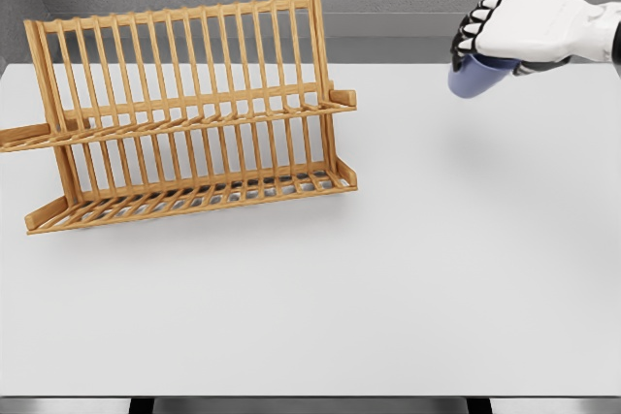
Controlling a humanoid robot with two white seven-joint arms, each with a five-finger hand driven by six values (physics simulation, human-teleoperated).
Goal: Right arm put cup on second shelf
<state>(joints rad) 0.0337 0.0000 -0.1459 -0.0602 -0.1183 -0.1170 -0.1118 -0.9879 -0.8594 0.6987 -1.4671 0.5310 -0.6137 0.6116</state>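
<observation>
Closest to you there's just bare white table (388,317), nothing on it between the front edge and the action. Left arm isn't in the shot at all, so it's a one-hand job.

Further back and well off to the left of your right hand (519,36) sits the wooden dish rack (189,118), slatted, two tiers, standing at a bit of an angle to the table edge. The upper shelf (194,123) runs across its middle, roughly level with or a little below the hand, with upright slats rising above it. The lower shelf (194,196) sits further down by the tabletop.

Your right hand is up in the air near the back right of the table, fingers wrapped around the blue cup (480,77), which pokes out below the palm. The grip looks secure, but I can't see how much of the cup is covered.

Stuff I'd worry about: it's a long sideways carry, so a loose grip could let the cup slip. Those upright slats are the bigger risk; come in too low or too fast and the cup or knuckles clip them and shove the rack. Also, the shelf is made of slats, so let go of the cup tilted and it could tip or wedge in a gap.
</observation>
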